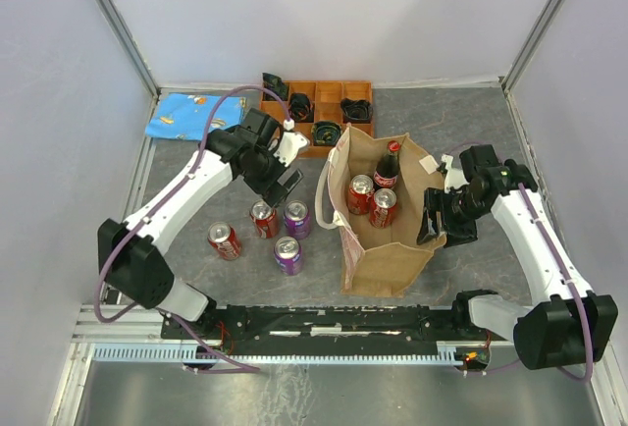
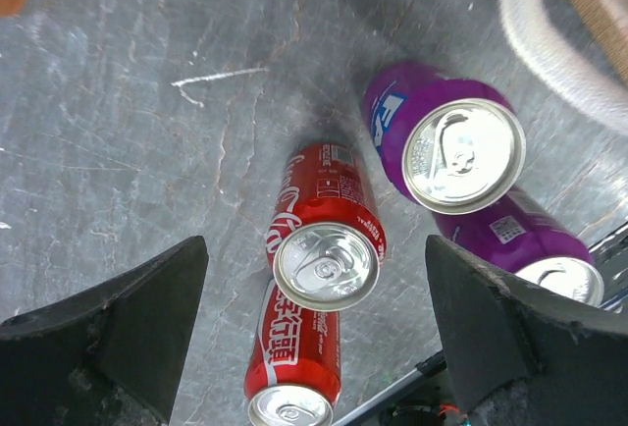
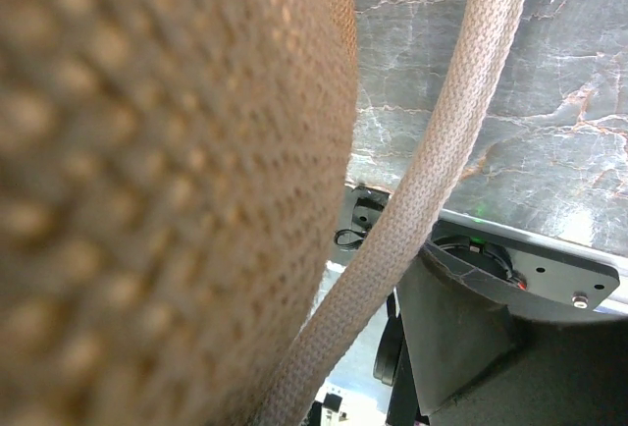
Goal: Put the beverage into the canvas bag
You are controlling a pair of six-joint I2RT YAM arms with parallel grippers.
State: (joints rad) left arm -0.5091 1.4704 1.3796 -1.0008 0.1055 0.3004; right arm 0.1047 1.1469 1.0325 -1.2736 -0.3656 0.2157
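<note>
The tan canvas bag [image 1: 392,254] stands open right of centre, holding two red cans [image 1: 360,193] and a dark bottle [image 1: 389,164]. On the table left of it stand two red cans [image 1: 263,218] [image 1: 225,240] and two purple cans [image 1: 297,218] [image 1: 287,254]. My left gripper [image 1: 285,184] is open and empty above them. In the left wrist view the gripper [image 2: 319,347] hangs over an upright red can [image 2: 326,249], with a purple can [image 2: 453,151] to its right. My right gripper [image 1: 439,222] is at the bag's right wall. In the right wrist view the bag's fabric [image 3: 167,181] fills the left half and the handle strap [image 3: 432,171] crosses the middle. One finger [image 3: 461,338] shows wide to the right and the other is hidden.
An orange compartment tray [image 1: 324,83] with dark items stands at the back. A blue patterned cloth [image 1: 186,115] lies at the back left. The bag's whitish handle loop [image 2: 549,38] hangs close to the purple cans. The arm-base rail [image 1: 324,320] runs along the near edge.
</note>
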